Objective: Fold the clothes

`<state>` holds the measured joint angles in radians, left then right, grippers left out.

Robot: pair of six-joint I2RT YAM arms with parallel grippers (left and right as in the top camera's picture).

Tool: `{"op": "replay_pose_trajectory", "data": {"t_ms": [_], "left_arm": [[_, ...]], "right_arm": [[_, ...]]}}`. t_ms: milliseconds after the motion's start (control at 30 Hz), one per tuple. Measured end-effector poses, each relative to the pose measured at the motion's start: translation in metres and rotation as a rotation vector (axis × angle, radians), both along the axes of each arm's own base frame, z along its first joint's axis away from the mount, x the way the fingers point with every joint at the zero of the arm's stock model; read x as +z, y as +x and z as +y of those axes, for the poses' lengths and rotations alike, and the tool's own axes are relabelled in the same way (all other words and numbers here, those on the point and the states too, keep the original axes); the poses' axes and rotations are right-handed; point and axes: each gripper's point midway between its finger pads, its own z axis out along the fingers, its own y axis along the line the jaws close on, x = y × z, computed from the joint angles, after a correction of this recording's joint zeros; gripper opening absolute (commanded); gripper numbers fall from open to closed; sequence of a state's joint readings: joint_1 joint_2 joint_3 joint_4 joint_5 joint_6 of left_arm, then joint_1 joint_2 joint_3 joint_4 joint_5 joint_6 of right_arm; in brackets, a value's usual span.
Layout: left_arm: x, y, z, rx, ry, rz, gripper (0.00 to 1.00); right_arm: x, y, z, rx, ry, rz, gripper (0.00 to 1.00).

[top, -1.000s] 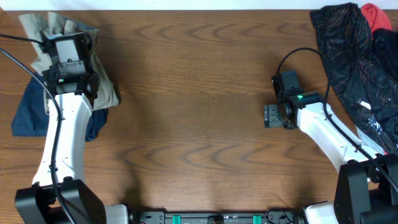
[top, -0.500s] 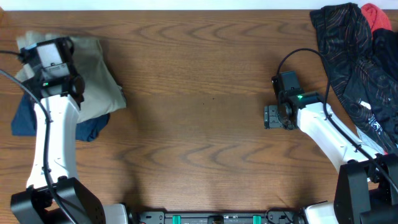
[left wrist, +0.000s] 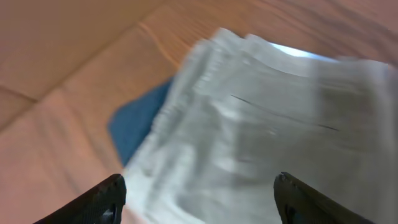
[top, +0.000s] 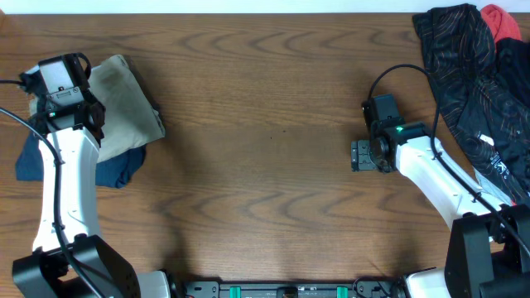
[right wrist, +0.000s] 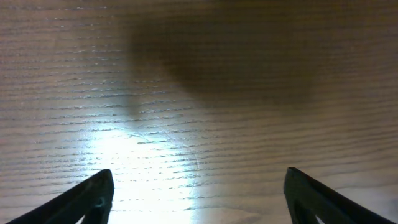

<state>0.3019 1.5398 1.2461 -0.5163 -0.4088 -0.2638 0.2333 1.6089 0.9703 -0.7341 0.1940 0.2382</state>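
The clothes, a folded bundle of khaki trousers (top: 124, 103), lie at the table's far left, partly on top of a navy garment (top: 116, 170). My left gripper (top: 62, 83) hovers over the bundle's left edge. In the left wrist view it (left wrist: 199, 193) stands open above the blurred khaki cloth (left wrist: 267, 118), nothing between its fingers (left wrist: 106, 199). Blue fabric (left wrist: 140, 124) shows beside the cloth. My right gripper (top: 362, 156) sits right of centre, far from the trousers. In the right wrist view it (right wrist: 199, 193) is open over bare wood.
A heap of black thin-striped cloth (top: 468, 74) with a red garment (top: 503, 21) fills the far right corner, next to the right arm. The navy garment (top: 31, 157) sticks out to the left under my left arm. Brown wooden table (top: 265, 124) lies between the arms.
My left gripper opened and let go of the khaki trousers, then shifted left. The trousers dropped and settled flatter on the navy garment. The right arm stayed put.
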Motion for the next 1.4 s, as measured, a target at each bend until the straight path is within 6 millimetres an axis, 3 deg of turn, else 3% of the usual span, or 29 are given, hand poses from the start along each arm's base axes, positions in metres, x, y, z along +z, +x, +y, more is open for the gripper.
{"op": "replay_pose_trajectory", "data": {"t_ms": [233, 400, 533, 667, 867, 1033, 1200, 1400], "left_arm": [[-0.038, 0.032, -0.059, -0.223, -0.271, -0.012, 0.84], [-0.076, 0.039, -0.129, -0.406, -0.444, 0.092, 0.86], [-0.111, 0.02, -0.195, -0.557, -0.535, 0.28, 0.96], [-0.138, -0.021, -0.235, -0.621, -0.605, 0.503, 0.98], [-0.139, -0.087, -0.24, -0.555, -0.687, 0.768, 0.98], [-0.129, -0.116, -0.237, -0.511, -0.717, 0.874, 0.98], [-0.109, -0.118, -0.237, -0.538, -0.7, 0.809, 0.98], [-0.058, -0.119, -0.238, -0.641, -0.62, 0.51, 0.98]], "right_arm": [[0.002, 0.013, 0.019, 0.028, 0.101, -0.047, 0.99], [0.007, 0.027, 0.045, 0.068, 0.241, -0.097, 0.99], [0.008, 0.022, 0.061, 0.093, 0.328, -0.075, 0.99], [0.003, 0.0, 0.067, 0.095, 0.374, 0.024, 0.99], [-0.004, -0.037, 0.053, 0.034, 0.374, 0.185, 0.99], [0.003, -0.051, 0.031, -0.045, 0.379, 0.233, 0.99], [0.037, -0.054, 0.024, -0.018, 0.37, 0.133, 0.99], [0.097, -0.048, 0.018, 0.029, 0.359, -0.143, 0.99]]}}
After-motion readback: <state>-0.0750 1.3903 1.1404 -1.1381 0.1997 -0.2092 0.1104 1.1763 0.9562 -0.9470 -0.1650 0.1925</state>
